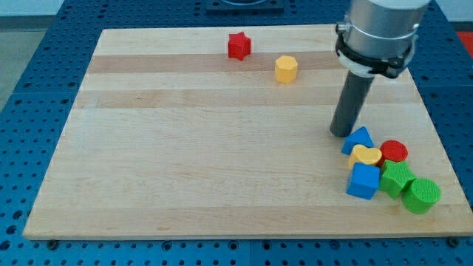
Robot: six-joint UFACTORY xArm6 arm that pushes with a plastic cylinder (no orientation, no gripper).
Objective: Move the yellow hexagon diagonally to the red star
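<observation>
The yellow hexagon (pixel 286 69) lies near the view's top, right of centre. The red star (pixel 239 46) lies up and to its left, a short gap between them. My tip (pixel 341 134) rests on the board at the right, well below and right of the hexagon, just left of a blue triangular block (pixel 359 139).
A cluster sits at the lower right: the blue triangle, a yellow heart-like block (pixel 366 156), a red cylinder (pixel 394 151), a blue cube (pixel 363 182), a green block (pixel 397 178) and a green cylinder (pixel 422 196). The wooden board (pixel 185 148) lies on a blue perforated table.
</observation>
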